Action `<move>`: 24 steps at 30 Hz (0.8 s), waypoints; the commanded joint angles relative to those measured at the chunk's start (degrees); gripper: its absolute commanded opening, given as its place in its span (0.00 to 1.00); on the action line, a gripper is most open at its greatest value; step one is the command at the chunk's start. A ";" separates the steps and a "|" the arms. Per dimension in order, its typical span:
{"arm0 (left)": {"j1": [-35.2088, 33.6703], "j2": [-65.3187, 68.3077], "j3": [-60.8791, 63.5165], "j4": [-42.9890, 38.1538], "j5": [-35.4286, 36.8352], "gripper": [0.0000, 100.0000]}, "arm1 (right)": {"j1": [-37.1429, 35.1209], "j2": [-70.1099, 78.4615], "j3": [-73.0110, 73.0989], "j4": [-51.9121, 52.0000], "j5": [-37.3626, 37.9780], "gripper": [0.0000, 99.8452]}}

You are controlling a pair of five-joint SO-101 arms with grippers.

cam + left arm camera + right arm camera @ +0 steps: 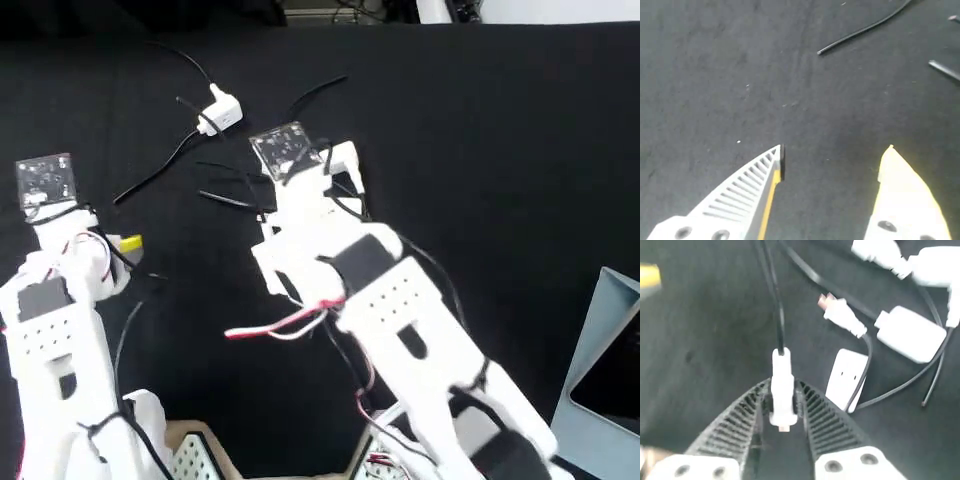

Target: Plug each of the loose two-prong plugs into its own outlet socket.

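**Right pincer (783, 390) clamped on a white plug (782, 371), with the socket (845, 377) just beside it on the table (700, 340).**
The left pincer (835, 150) hung spread and empty. Likely trouble was that the plug's prongs seemed to point back toward the wrist, so it could twist or slip when turned to the slots. The right wrist view caught the grip, which the arm covered from the high view.

**Q:** Where does the high view sit?
**A:** Fixed, well above and behind both arm bases, looking down along the black table (500, 150).
**Q:** And the wrist views?
**A:** Close over the cloth, each looking out past its own tips: left gripper (835, 150), right gripper (783, 390). Left wrist and high views share a black cable (865, 27).
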 commanded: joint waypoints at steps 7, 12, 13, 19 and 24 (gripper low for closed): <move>8.22 -2.99 -0.66 -0.62 3.87 0.31 | 0.53 -11.56 17.36 -21.01 -0.44 0.01; 16.13 -3.08 -1.01 -0.97 7.56 0.31 | 0.35 -13.14 20.35 -22.95 -0.62 0.01; 17.54 -3.08 -1.80 -0.70 7.82 0.31 | 0.26 -13.14 20.79 -23.21 -0.70 0.01; 22.20 -3.08 -4.62 -0.97 8.18 0.31 | -3.96 -13.23 21.05 -22.77 -0.70 0.01; 26.33 -3.08 -5.32 -1.05 8.18 0.31 | -5.45 -13.23 20.97 -22.77 -0.70 0.01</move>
